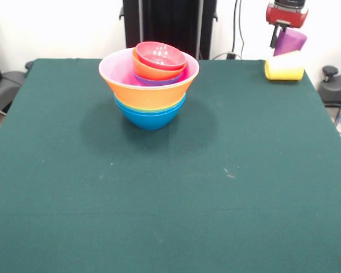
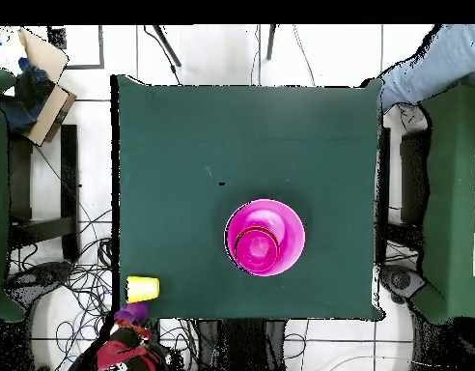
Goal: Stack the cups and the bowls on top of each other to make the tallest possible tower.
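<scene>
The tower (image 1: 149, 85) stands at the table's far middle. It has a blue bowl (image 1: 150, 118) at the base, a wide orange bowl (image 1: 148, 95) and a pink bowl (image 1: 115, 68) above, and small bowls nested inside with a crimson one (image 1: 161, 55) topmost. From overhead the tower (image 2: 265, 237) reads as pink rings. A yellow cup (image 1: 284, 67) lies on its side at the far right corner, seen from above as the yellow cup (image 2: 143, 288). Just above it my gripper (image 1: 281, 38) is shut on a tilted purple cup (image 1: 290, 41) held in the air. The purple cup (image 2: 132, 313) and gripper (image 2: 126, 328) also show overhead.
The green table (image 1: 159, 199) spreads wide in front of the tower. Overhead, a person's sleeve (image 2: 430, 63) shows at the top right, a second green table (image 2: 459, 193) at the right, a cardboard box (image 2: 43, 72) at the top left, and cables on the floor.
</scene>
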Available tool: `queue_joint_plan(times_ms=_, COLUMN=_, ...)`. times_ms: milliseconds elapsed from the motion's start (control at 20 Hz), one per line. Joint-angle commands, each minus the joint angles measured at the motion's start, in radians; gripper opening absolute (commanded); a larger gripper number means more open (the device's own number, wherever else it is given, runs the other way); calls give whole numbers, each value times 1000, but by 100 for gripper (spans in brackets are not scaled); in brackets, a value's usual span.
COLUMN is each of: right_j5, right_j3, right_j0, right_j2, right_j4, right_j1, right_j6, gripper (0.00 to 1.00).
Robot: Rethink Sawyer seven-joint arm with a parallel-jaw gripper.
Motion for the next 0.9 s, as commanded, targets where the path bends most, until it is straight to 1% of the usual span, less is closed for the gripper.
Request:
queue_joint_plan(times_ms=50, right_j5=70, right_j3=-119, right_j0=-41, right_j2=45, right_j4=-42, right_j1=18, right_j6=27, gripper=0)
queue_joint_plan(times_ms=400, right_j5=67, right_j3=-158, right_j0=-45, right_j2=33, right_j4=-44, right_j1=50, right_j6=18, gripper=0)
queue_joint_plan(times_ms=600, right_j5=93, right_j3=-180, right_j0=-41, right_j2=27, right_j4=-31, right_j1=50, right_j6=14, gripper=0)
queue_joint_plan(times_ms=900, right_j5=107, right_j3=-191, right_j0=-50, right_j2=27, right_j4=-47, right_j1=46, right_j6=5, gripper=0)
